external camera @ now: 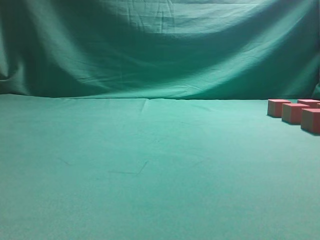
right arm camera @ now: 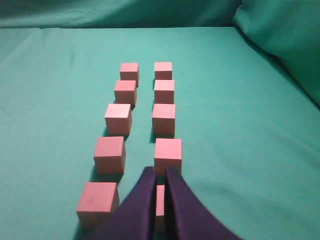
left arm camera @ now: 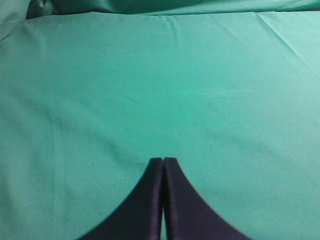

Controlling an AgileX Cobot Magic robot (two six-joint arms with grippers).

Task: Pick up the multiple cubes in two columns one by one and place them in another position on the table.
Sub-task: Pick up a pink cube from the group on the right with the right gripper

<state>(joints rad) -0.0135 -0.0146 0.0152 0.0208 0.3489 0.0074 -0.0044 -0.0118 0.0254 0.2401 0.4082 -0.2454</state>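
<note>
While the left gripper [left arm camera: 163, 161] hangs over bare teal table [left arm camera: 150, 90] with its fingers pressed together, the right gripper [right arm camera: 160, 172] sits above the near end of the right column of pink cubes [right arm camera: 167, 154], fingers nearly together with only a slit between, gripping nothing. Ten cubes stand in two columns of five; four cubes [external camera: 294, 112] show at the exterior view's right edge

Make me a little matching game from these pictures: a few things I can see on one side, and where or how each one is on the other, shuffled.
Things:
1. cubes
2. left gripper
3. right gripper
4. table

Descriptions:
A. shut, over bare cloth
B. covered in teal-green cloth
C. pink, in two columns
D. nearly shut, above the nearest cube of the right column

Pairs: 1-C, 2-A, 3-D, 4-B
</note>
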